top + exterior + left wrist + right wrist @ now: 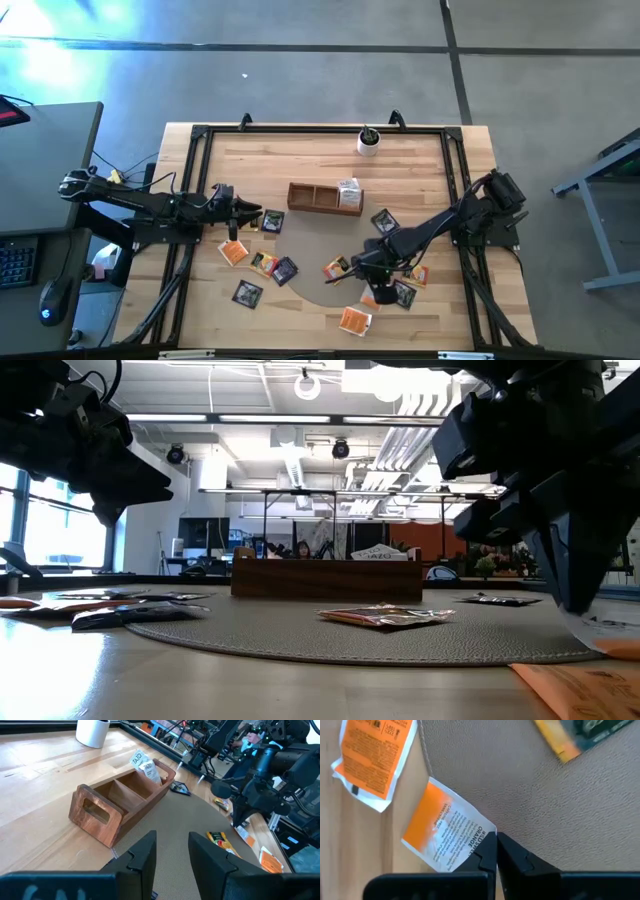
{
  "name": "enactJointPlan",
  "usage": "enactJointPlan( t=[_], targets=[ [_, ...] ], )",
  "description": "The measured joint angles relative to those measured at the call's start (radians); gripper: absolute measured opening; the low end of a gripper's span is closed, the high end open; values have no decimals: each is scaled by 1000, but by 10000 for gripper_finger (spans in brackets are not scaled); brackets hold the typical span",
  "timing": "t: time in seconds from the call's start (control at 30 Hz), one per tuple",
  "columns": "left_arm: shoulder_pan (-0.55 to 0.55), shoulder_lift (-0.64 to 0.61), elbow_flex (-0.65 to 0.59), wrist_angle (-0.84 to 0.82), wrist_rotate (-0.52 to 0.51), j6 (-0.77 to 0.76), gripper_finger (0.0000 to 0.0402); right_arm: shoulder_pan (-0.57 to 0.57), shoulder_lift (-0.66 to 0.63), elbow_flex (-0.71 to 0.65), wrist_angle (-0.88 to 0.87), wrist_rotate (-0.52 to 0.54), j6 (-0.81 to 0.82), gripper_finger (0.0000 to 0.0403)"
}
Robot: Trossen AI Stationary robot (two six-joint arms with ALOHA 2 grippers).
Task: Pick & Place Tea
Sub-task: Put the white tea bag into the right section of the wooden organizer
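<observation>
One orange sachet is the item in hand.

High view: right hand low over the mat's near edge among scattered sachets; wooden box lies away from it, toward the table's far side; left hand waits near the mat's left rim.

Low view: box stands beyond the mat.

Left wrist view: left hand released, empty, facing the box.

Right wrist view: right hand clenched on the sachet's corner, which straddles mat edge and table.
</observation>
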Motion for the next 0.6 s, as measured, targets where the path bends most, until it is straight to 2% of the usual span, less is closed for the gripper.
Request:
enactJointPlan(
  t=[0.17, 0.3, 0.43, 0.6],
  targets=[
    [0, 0, 0, 0, -8, 0, 112, -24, -51, 1, 23, 90, -15, 3],
    [0, 0, 0, 1, -11, 0, 112, -49, -103, 2, 29, 222, -38, 5],
    [0, 0, 0, 1, -10, 0, 112, -74, -149, 2, 31, 372, -194, 3],
    [0, 0, 0, 1, -25, 0, 112, -130, -184, 2, 84, 623, -446, 2]
  ],
)
